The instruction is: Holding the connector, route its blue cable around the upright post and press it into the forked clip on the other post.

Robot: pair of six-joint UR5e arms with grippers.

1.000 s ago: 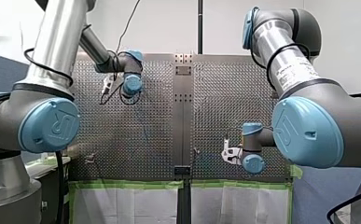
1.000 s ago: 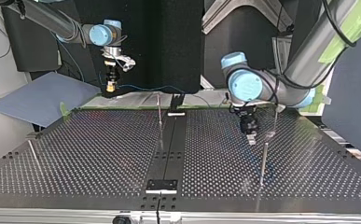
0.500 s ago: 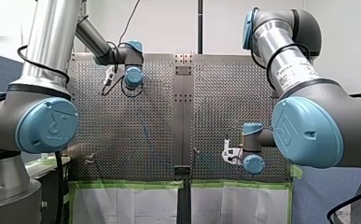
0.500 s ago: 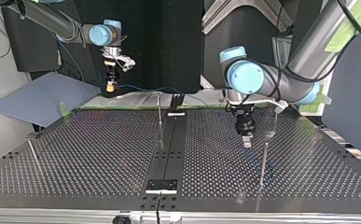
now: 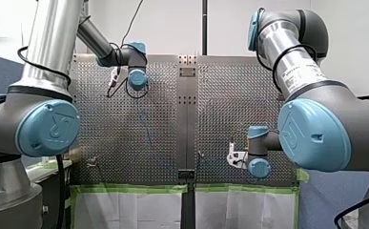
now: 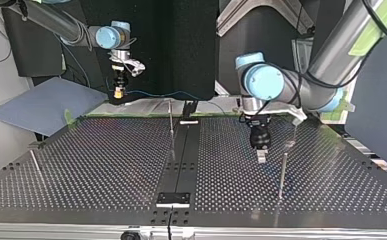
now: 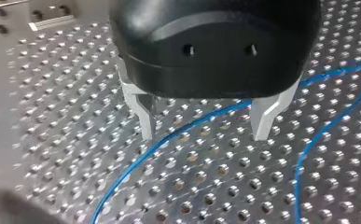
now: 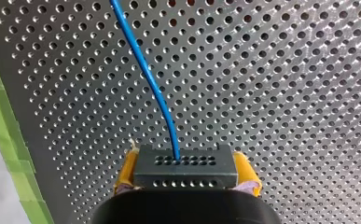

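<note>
Pinched in my right jaws is the connector point(image 8: 185, 167). It is a small dark block with rows of tiny holes. The two yellow pads point(image 8: 126, 175) press on its two sides. The blue cable point(image 8: 148, 74) comes out of the block's front face and runs away from me over the desk point(image 8: 285, 93). The desk is shiny metal and full of little holes. My right jaws hold the connector up above the desk, close to the edge that has green tape point(image 8: 5, 140) along it. In the top view these jaws hang by the taped edge, toward that view's left corner.

My left jaws are spread wide and hold nothing. Their two metal fingers point(image 7: 145, 119) point down at the desk. The blue cable lies flat on the desk and passes under the gap between the fingers. Another bend of the same cable lies beside one finger, outside the gap. I cannot tell if the fingers touch the desk.

In the top view my left jaws hang low over the desk, well apart from my right jaws. A thin upright post point(image 6: 282, 175) stands near them, closer to the edge without tape. A second post point(image 6: 171, 125) stands beside the dark strip point(image 6: 181, 155) that runs down the desk's middle.
</note>
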